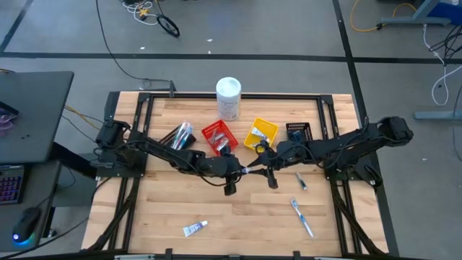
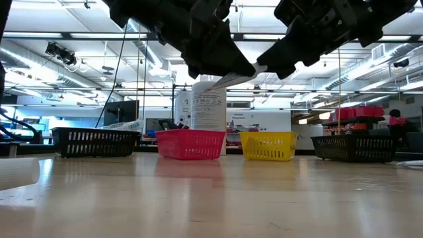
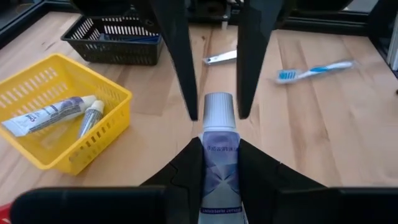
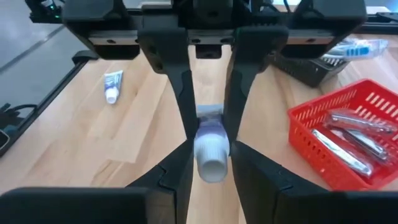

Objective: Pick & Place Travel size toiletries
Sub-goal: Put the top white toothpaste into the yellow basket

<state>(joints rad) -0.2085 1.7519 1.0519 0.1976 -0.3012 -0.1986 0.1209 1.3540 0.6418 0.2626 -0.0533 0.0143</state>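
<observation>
Above the middle of the tabletop (image 1: 180, 209) the two arms meet, lifted clear of the wood. A small toothpaste tube (image 3: 219, 162), white with a purple-blue panel, is passed between them: the left end effector (image 3: 219, 186) is clamped on its body, and the right end effector (image 4: 207, 152) has its fingers set on either side of the capped end, not yet closed on it. The tube's print is too small to read.

Along the far edge stands a tall white canister (image 1: 228, 97) with a label whose text cannot be made out. In front of it sit a red bin (image 1: 219, 135) holding silvery nail clippers (image 4: 348, 146), a yellow bin (image 1: 260, 133) holding two small tubes (image 3: 56, 115) with unreadable lettering, and a black bin (image 1: 297, 131) toward the far right corner. A second black bin (image 1: 178, 134) lies toward the far left.

On bare wood near the right edge lie a blue-and-white toothbrush (image 1: 302, 217) and, just beyond it, a silvery clipper (image 1: 301, 180). Another toothpaste tube (image 1: 194, 229) rests close to the near edge, left of centre. Between these loose items the near half of the tabletop is open wood.
</observation>
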